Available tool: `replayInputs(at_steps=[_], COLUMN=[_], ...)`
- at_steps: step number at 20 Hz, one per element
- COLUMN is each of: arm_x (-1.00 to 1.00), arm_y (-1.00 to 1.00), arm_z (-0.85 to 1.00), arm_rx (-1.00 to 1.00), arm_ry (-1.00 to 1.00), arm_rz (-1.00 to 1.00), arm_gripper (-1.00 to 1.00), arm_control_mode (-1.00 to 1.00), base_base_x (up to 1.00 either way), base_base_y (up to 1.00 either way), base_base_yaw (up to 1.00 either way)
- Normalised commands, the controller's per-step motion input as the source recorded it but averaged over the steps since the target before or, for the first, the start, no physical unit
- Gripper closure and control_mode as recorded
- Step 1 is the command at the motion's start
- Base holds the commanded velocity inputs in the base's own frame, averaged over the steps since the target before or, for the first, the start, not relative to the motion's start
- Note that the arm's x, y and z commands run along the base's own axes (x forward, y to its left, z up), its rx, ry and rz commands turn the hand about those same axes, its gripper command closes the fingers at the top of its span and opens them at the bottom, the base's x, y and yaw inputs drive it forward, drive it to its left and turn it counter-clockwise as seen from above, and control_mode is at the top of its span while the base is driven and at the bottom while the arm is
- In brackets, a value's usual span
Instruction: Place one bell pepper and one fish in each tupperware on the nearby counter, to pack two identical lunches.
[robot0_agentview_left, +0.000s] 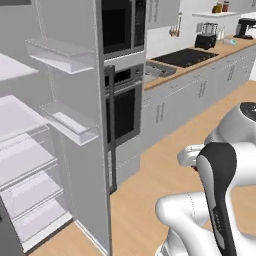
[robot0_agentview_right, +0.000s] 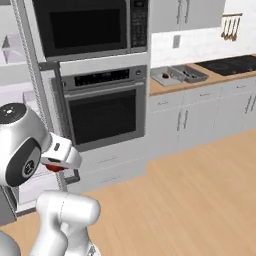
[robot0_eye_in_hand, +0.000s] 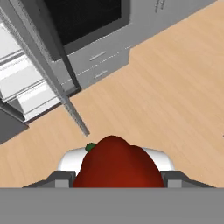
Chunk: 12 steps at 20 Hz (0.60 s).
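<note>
**A:** Where is the bell pepper (robot0_eye_in_hand: 117, 162) right now?

**B:** In the tool (robot0_eye_in_hand: 118, 177). The hand view has the red pepper sitting between the two dark tips, green stem toward the top left, with the jaws partly closed against its sides. From the right base view a bit of red peeks out under the white hand, low beside the open fridge (robot0_agentview_left: 45, 150).

**A:** So which step is this?

**B:** I judge it the carrying step: one pepper is picked up and held above the wooden floor (robot0_eye_in_hand: 175, 78), not yet delivered.

**A:** And the trays?

**B:** Both tupperware trays (robot0_agentview_right: 177, 74) sit side by side on the bench (robot0_agentview_right: 165, 86), just right of the wall oven (robot0_agentview_right: 105, 107) and well apart from the arm. There seems to be something dark in the right one, too small to name.

**A:** What does the next move call for?

**B:** Probably taking the pepper across to the bench, bringing it over a tray that lacks a pepper, lowering it inside the rim, then opening the jaws. The grip needs to stay firm on that glossy round skin meanwhile.
</note>
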Motion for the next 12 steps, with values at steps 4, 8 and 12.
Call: replayInputs(at_steps=[4,8,12], arm_x=[0.00,0.00,0.00], arm_y=[0.00,0.00,0.00], arm_z=[0.00,0.00,0.00], arm_rx=[0.00,0.00,0.00], arm_ry=[0.00,0.00,0.00], arm_rz=[0.00,0.00,0.00], arm_gripper=[1.00,1.00,1.00], arm_control_mode=[1.00,1.00,1.00], base_base_x=[0.35,0.99,1.00], base_base_y=[-0.72,-0.37,-0.17], base_base_yaw=[-0.55,-0.40,-0.08])
